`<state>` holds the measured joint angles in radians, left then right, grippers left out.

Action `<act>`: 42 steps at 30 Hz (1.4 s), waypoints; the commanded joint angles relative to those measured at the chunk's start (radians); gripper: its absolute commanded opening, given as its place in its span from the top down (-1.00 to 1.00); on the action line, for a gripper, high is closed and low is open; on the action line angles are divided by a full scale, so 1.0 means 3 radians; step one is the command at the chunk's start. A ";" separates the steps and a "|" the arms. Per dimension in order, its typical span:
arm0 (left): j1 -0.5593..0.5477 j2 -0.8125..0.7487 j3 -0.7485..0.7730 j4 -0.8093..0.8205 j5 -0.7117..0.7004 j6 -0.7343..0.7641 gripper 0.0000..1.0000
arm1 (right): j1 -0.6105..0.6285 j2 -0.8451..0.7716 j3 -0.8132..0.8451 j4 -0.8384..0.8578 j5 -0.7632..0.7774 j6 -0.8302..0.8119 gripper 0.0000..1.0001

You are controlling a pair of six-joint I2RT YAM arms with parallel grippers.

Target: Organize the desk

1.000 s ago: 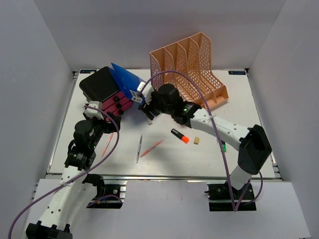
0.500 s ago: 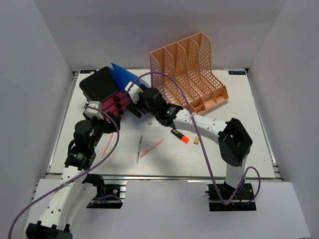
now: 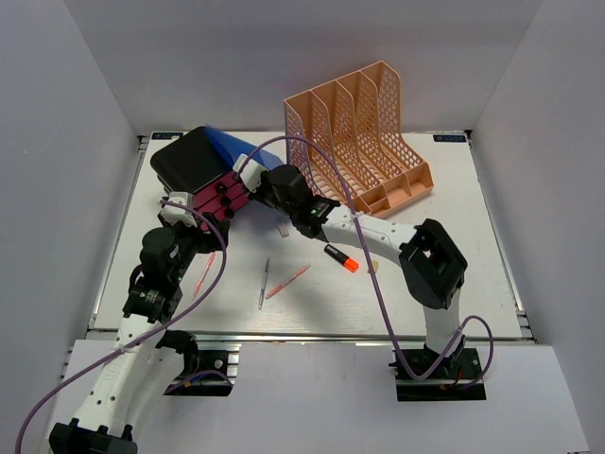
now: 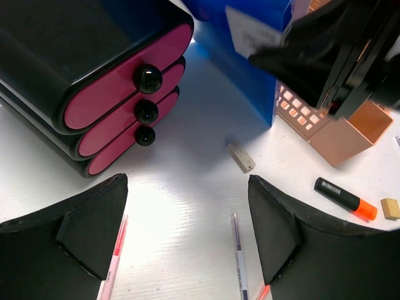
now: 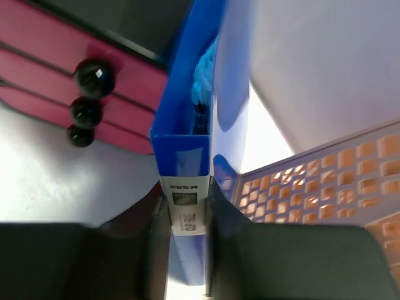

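The white desk holds scattered stationery. My right gripper is shut on the labelled spine of a blue folder. It holds the folder between the black drawer unit and the peach mesh rack. In the right wrist view both fingers press the folder's spine at my right gripper. My left gripper is open and empty over bare desk in front of the drawers, and it also shows from above.
On the desk lie a pink pen, a blue pen, a red pen, a black-and-orange highlighter and a small eraser. A beige block lies beside the highlighter. Grey walls enclose three sides.
My right arm has swung left and back, closing its gripper on the blue folder beside the drawer unit. The left arm has not moved.
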<state>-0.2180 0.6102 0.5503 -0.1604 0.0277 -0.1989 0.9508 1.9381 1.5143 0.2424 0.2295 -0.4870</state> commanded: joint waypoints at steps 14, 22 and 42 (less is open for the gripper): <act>0.0016 0.0001 0.0042 0.0008 0.0036 0.0055 -0.74 | -0.0270 -0.0120 0.1444 -0.0281 -0.0223 0.0324 1.00; 0.0016 0.0011 0.0017 0.0059 0.0153 0.0080 -0.74 | -0.0597 -0.0406 0.2028 -0.0762 -0.0402 0.0753 1.00; 0.0016 -0.0024 0.0007 0.0074 0.0215 0.0075 -0.74 | -0.1835 -0.1316 0.2310 -0.1417 -0.1372 0.1516 1.00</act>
<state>-0.2180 0.6140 0.5499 -0.1562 0.0742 -0.1833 0.4400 1.5986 2.1471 -0.2920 -0.1314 -0.0658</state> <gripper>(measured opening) 0.870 0.298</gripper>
